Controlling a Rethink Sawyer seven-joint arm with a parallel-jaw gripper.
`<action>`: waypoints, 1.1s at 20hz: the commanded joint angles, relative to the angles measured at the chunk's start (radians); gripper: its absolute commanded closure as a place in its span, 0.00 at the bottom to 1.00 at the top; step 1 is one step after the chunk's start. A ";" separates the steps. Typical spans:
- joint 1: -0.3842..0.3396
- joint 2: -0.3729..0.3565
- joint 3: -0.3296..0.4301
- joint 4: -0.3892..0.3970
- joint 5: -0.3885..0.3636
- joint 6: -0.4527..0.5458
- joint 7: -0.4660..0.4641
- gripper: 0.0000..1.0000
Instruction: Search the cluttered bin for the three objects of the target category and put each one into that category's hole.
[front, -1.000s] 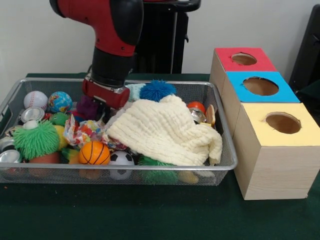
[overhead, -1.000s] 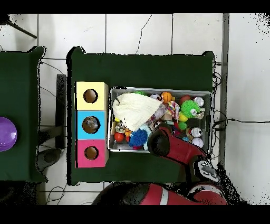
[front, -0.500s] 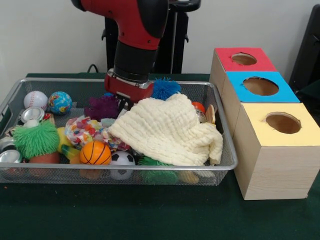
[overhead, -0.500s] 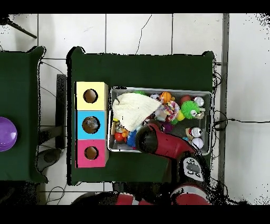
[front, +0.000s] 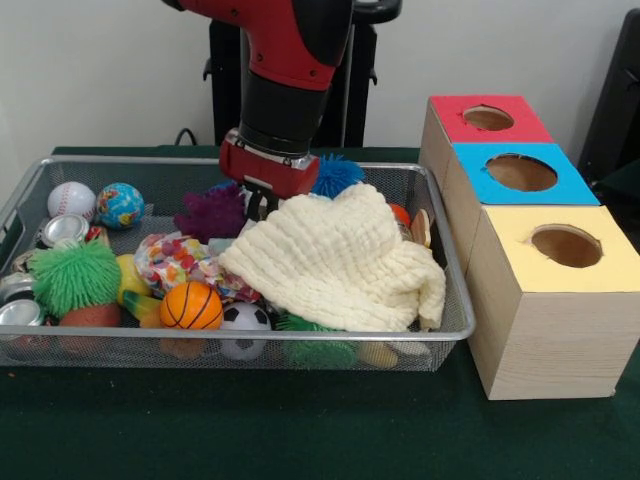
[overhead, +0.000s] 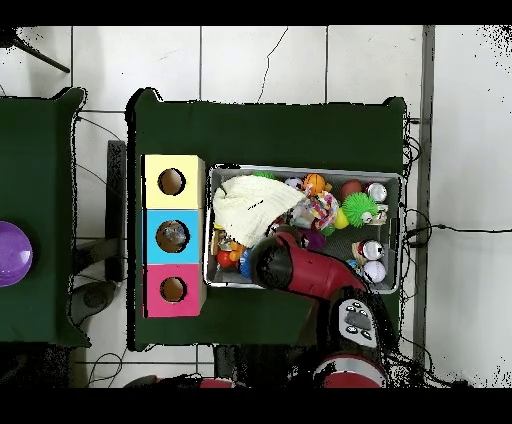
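From the front, the red and black arm comes down into the wire bin (front: 455, 330), and its claw (front: 262, 205) sits low at the back, between the purple fuzzy ball (front: 213, 213) and the cream knitted cloth (front: 335, 262). The tips are tucked behind the cloth's edge, so I cannot tell how far open they are or whether they have hold of anything. A blue fuzzy ball (front: 338, 176) lies just beside the arm's wrist. Nearer the front wall lie a small basketball (front: 189, 305), a soccer ball (front: 243, 318) and a green fuzzy ball (front: 72, 277); a baseball (front: 72, 199) and a globe ball (front: 120, 204) rest at the back left. To the right stand three boxes with round holes, red (front: 486, 118), blue (front: 520, 173) and yellow (front: 565, 246).

From overhead, the arm (overhead: 300, 270) covers the bin's lower middle, hiding the claw. The cloth (overhead: 250, 208) lies at the end nearest the boxes, inside the bin.
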 joint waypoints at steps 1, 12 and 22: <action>0.078 -0.018 0.064 -0.055 0.060 0.111 0.150 1.00; 0.341 0.011 -0.296 -0.219 0.054 0.439 0.142 1.00; 0.370 0.018 -0.339 -0.250 0.030 0.492 0.174 1.00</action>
